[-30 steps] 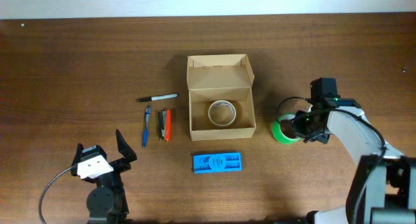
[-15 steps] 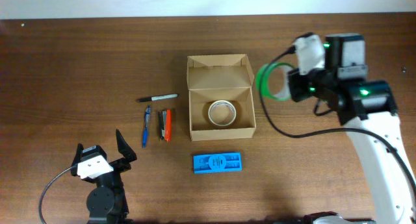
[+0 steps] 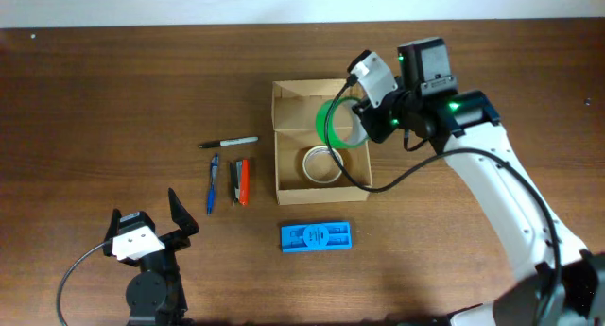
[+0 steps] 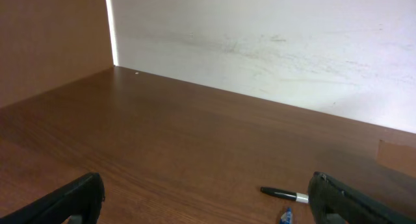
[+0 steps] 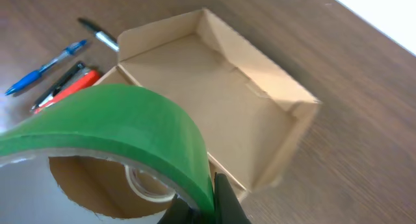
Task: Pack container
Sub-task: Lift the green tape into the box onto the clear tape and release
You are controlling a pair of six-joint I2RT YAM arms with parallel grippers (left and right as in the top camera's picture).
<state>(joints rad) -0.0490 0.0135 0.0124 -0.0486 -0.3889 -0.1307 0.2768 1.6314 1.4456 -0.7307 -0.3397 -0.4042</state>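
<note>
The container (image 3: 291, 171) is an open tan cardboard box at mid-table, its flap lid folded back on the far side. A whitish tape roll (image 3: 322, 163) lies flat on its floor. My right gripper (image 3: 363, 120) is shut on the rim of a green tape roll (image 3: 334, 124) and holds it on edge above the box's right half. The right wrist view shows the green roll (image 5: 117, 126) filling the lower left, pinched between my fingertips (image 5: 209, 199), with the box (image 5: 260, 100) below. My left gripper (image 3: 146, 218) rests open near the front left edge, holding nothing.
Left of the box lie a black marker (image 3: 229, 142), a blue pen (image 3: 213, 182) and an orange and a dark pen (image 3: 241, 180). A flat blue plastic case (image 3: 316, 236) sits in front of the box. The left wrist view catches the marker (image 4: 283, 194).
My right arm lifted the green tape roll off the table right of the box and carried it up and left over the box. The left arm stayed still.
</note>
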